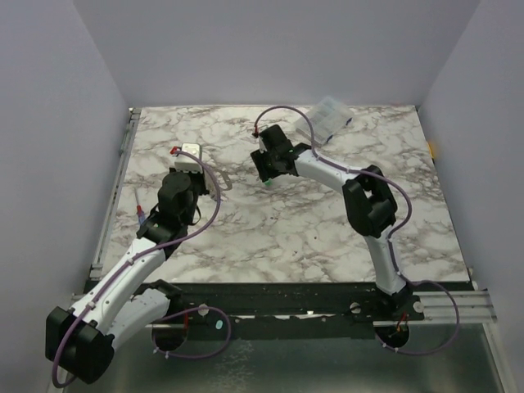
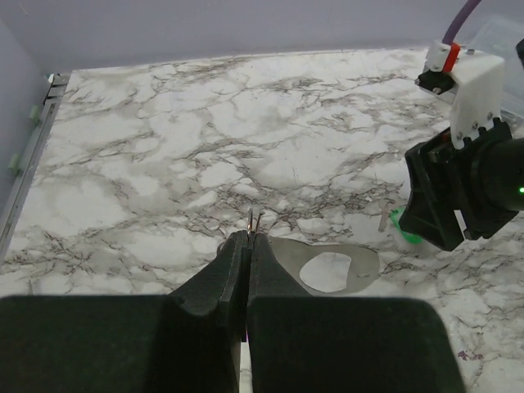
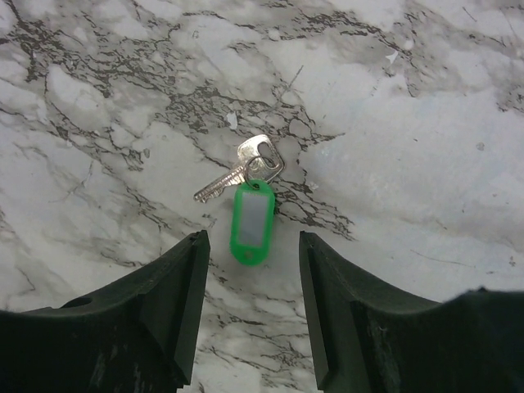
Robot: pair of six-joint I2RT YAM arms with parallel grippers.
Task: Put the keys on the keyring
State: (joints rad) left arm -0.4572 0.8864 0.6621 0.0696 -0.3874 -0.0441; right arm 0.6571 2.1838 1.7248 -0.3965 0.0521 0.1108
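Nearest to hand, the dark rail (image 1: 327, 301) carrying both arm bases runs along the near edge of the marble-patterned table (image 1: 286, 237). A clear plastic box (image 1: 332, 115) sits at the far edge, right of centre and close behind the right arm. Purple cables loop off each arm.

Left pincer (image 2: 248, 237): fingers pressed together, no gap visible. They pinch one end of the keyring (image 2: 360, 266), and two thin metal tips stick up just above the fingertips. The rest of the keyring is a flat pale-grey loop hanging in the air to the right of the fingers.

Right pincer (image 3: 252, 239): fingers spread, roughly half open, hanging just over the table left of centre. The key with the green tag (image 3: 251, 217) lies flat on the marble in the gap between them. Its silvery blade points away to the left and the tag lies towards the pincer. Neither finger appears to touch tag or key.

From the left wrist view, the right pincer's black body stands to the right of the keyring. The green tag shows at its foot, near the loop but apart from it.
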